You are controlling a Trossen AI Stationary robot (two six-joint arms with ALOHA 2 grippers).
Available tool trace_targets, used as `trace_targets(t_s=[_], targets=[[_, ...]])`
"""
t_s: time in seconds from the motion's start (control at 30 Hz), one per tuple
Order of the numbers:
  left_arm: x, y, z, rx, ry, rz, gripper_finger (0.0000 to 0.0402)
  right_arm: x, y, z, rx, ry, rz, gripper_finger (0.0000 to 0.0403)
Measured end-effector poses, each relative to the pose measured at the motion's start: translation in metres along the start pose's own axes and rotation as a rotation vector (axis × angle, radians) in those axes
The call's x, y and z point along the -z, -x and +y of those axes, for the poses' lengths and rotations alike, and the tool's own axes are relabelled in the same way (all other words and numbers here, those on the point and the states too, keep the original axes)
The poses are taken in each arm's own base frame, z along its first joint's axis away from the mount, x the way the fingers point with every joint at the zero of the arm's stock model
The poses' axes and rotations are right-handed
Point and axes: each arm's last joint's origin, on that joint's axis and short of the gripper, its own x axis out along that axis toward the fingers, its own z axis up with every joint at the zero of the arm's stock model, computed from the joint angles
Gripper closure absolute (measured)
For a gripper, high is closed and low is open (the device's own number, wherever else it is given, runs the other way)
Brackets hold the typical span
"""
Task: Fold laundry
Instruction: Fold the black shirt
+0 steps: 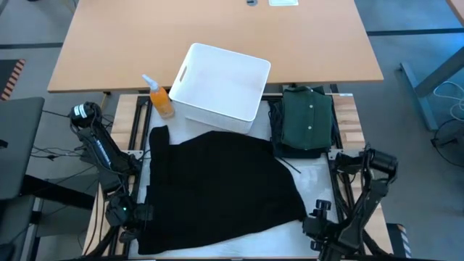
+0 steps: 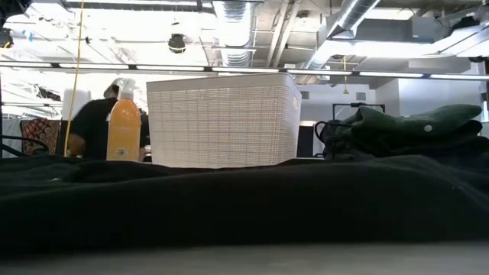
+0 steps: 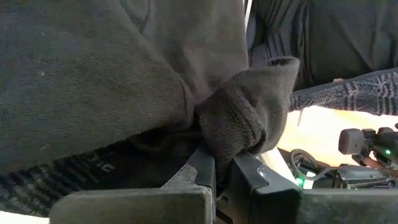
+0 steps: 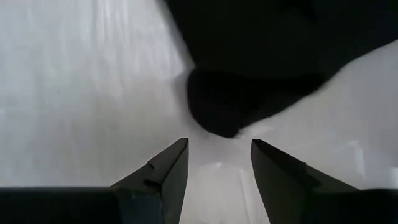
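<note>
Two tools | left tool (image 3: 224, 171) pinches black garment (image 1: 217, 181) | right tool (image 4: 217, 165) wide, empty

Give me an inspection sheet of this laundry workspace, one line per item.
Surface: white cloth-covered table, mostly hidden under clothing.
Job's things: large black soft garment spread flat across the middle; folded dark green buttoned shirt stacked at the far right corner.
Clutter: white plastic bin at the far edge; orange spray bottle beside it.
Grippers: left hand shut on a corner of the black garment at the near left; right hand open, over bare white cloth just short of the garment's edge.
Cables: dark leads running off the left arm's base.
Surroundings: wooden tabletop beyond the bin; a person in the room behind.
</note>
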Motion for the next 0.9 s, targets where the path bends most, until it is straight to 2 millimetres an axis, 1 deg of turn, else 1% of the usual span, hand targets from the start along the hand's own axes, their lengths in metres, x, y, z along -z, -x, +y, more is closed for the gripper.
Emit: trace_targets(t_s=[0.07,0.2,0.43,0.53,0.57,0.63,0.7,0.73,0.83,0.9], targets=[[0.0,0.0,0.0,-0.001,0.0,-0.004,0.0401,-0.001,-0.005,0.005,-0.006,-0.003,-0.003,0.0203],[0.0,0.0,0.0,-0.003,-0.001,-0.007,0.0401,0.0,-0.011,0.007,0.024,-0.002,-0.032,0.0204],[0.0,0.0,0.001,-0.006,0.002,-0.015,0.0401,-0.005,-0.015,0.003,0.095,0.005,-0.12,0.0215],[-0.001,0.0,0.001,-0.009,-0.003,-0.021,0.0401,-0.01,-0.018,0.001,0.111,-0.01,-0.144,0.0244],[-0.001,0.0,0.001,-0.01,-0.002,-0.024,0.0401,-0.012,-0.019,-0.001,0.117,-0.014,-0.133,0.0263],[-0.001,0.0,0.002,-0.01,-0.002,-0.026,0.0401,-0.015,-0.02,-0.002,0.112,-0.017,-0.108,0.0317],[-0.001,0.0,0.001,-0.006,0.001,-0.024,0.0401,-0.018,-0.014,-0.006,0.095,-0.008,-0.09,0.0372],[-0.001,0.0,0.001,0.0,0.0,-0.019,0.0401,-0.02,-0.009,-0.01,0.081,-0.005,-0.084,0.038],[0.0,0.0,-0.002,0.04,-0.017,-0.005,0.0401,-0.025,0.014,-0.027,0.019,-0.031,-0.054,0.0372],[0.0,0.0,-0.006,0.086,-0.016,-0.006,0.0401,-0.029,0.035,-0.042,-0.074,-0.054,-0.046,0.0369]])
